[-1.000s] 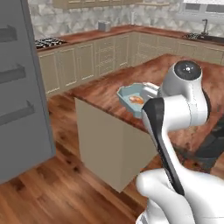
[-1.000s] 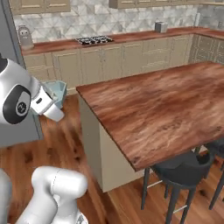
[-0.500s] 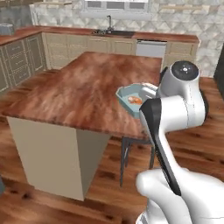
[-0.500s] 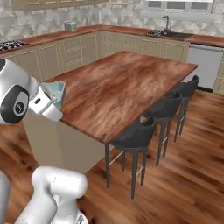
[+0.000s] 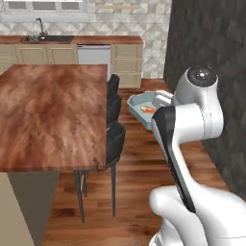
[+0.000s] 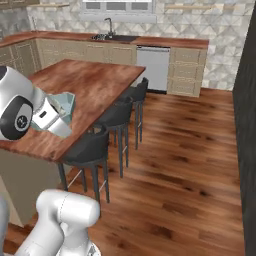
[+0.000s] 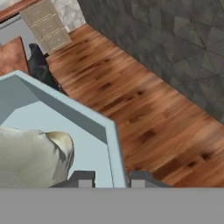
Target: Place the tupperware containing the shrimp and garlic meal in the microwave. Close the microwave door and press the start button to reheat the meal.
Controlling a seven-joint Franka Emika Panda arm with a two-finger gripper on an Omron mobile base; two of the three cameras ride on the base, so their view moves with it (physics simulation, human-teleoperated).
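Fingertips (image 7: 82,178) closed part-way onto the near wall of the tupperware (image 7: 65,131), one dark tip inside the rim, the other outside it, wall pinched between; gripper (image 7: 106,179) therefore gripping, not free. Tupperware held in the air at about chest height of the arm, seen in the left base view (image 5: 144,105) projecting forward and leftward from the wrist, roughly level, above wooden floor and just beside the row of dark stools (image 5: 114,137). Shrimp and garlic meal (image 5: 147,110) visible as orange and pale pieces on the container floor; a large whitish piece (image 7: 35,159) lying close to the gripped wall in the hand view. Container extending away from the fingers, open top upward; long axis not judged reliably from these angles. In the right base view, only a teal corner of the tupperware (image 6: 65,104) showing past the white wrist, rest covered by the arm. Kitchen island (image 5: 48,115) to the left, sink counter (image 6: 120,39) along the far wall, dark textured wall (image 5: 211,43) to the right. Judgement: carry phase, container secured, no microwave or its door identifiable, so direction from the fingers to the cavity cannot be stated; placement, door closing and start press not yet done. Spill risk judged low while the container is level.
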